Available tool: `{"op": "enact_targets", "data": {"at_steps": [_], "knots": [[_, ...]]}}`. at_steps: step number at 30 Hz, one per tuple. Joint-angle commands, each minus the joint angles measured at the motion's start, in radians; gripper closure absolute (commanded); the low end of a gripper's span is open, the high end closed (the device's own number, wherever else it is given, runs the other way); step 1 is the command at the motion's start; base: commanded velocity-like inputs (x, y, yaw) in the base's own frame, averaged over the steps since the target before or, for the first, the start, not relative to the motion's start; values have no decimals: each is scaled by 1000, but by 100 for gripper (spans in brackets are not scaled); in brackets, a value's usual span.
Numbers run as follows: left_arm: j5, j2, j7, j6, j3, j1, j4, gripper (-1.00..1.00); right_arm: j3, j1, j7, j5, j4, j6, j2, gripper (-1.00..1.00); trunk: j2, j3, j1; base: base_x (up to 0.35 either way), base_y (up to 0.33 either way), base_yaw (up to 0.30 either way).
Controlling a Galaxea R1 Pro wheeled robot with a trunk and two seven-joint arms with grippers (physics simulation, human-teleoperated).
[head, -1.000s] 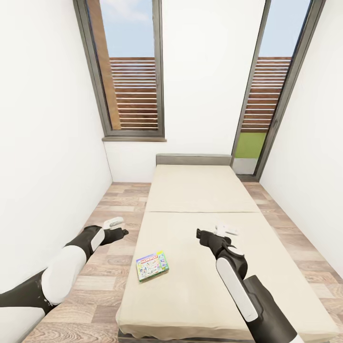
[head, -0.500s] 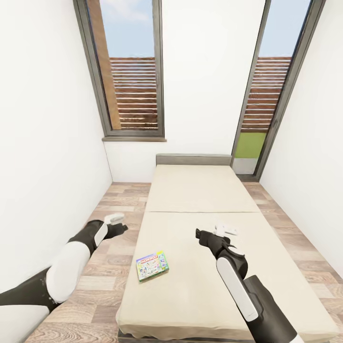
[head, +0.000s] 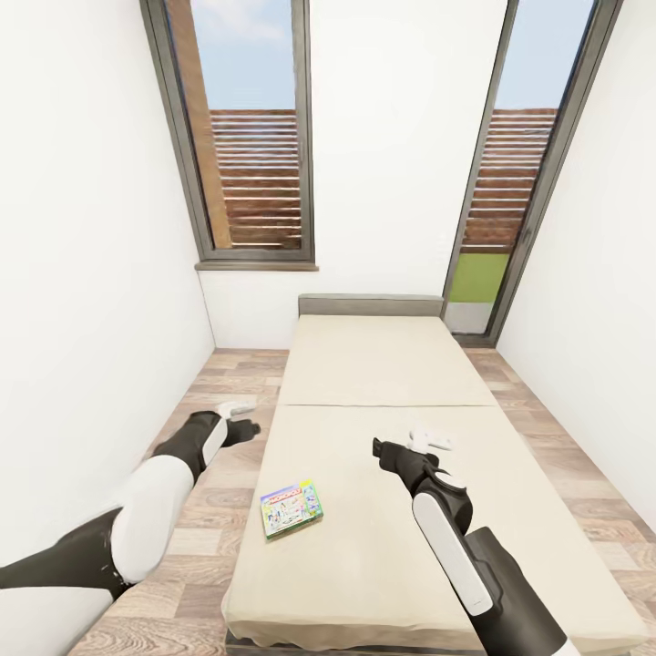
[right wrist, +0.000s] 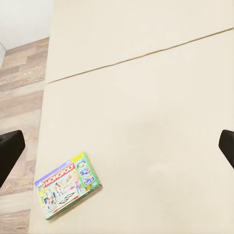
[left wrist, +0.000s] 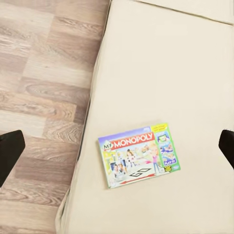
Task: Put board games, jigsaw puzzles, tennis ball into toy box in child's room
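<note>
Monopoly box (left wrist: 139, 155) lettering reads clearly from the left wrist, both hands (left wrist: 117, 148) (right wrist: 117, 153) spread wide.

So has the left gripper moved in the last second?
Yes. The left gripper has moved toward the bed edge and farther up the floor, open.

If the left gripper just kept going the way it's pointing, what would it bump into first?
Probably the Monopoly box. In the left wrist view it lies flat near the bed's edge, roughly midway between the open fingertips of the left gripper. Depth is unclear, so it might land on mattress just beside the box.
</note>
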Motion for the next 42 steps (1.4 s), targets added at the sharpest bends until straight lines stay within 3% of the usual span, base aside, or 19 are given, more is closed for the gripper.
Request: {"op": "enact_targets", "data": {"at_steps": [1, 6, 17, 28, 42], "knots": [[-6, -3, -1, 4, -7, -1, -2, -100, 2, -1, -9, -8, -2, 3, 0, -100, -2, -2, 1, 0, 0, 0], [-6, -6, -2, 1, -33, -1, -2, -100, 1, -2, -11, -10, -5, 8, 0, -100, -2, -2, 1, 0, 0, 0], [-5, -6, -2, 0, -42, -1, -4, -100, -1, -2, -12, -17, -8, 26, 2, -100, -2, -2, 1, 0, 0, 0], [-4, -6, -4, 0, -41, -1, -6, -100, -7, -2, -12, -108, -7, 39, 7, -100, -2, -2, 1, 0, 0, 0], [-2, -9, -4, 1, -42, -1, -8, -100, -5, -2, -10, -119, -9, 29, 6, -100, -2, -2, 1, 0, 0, 0]]}}
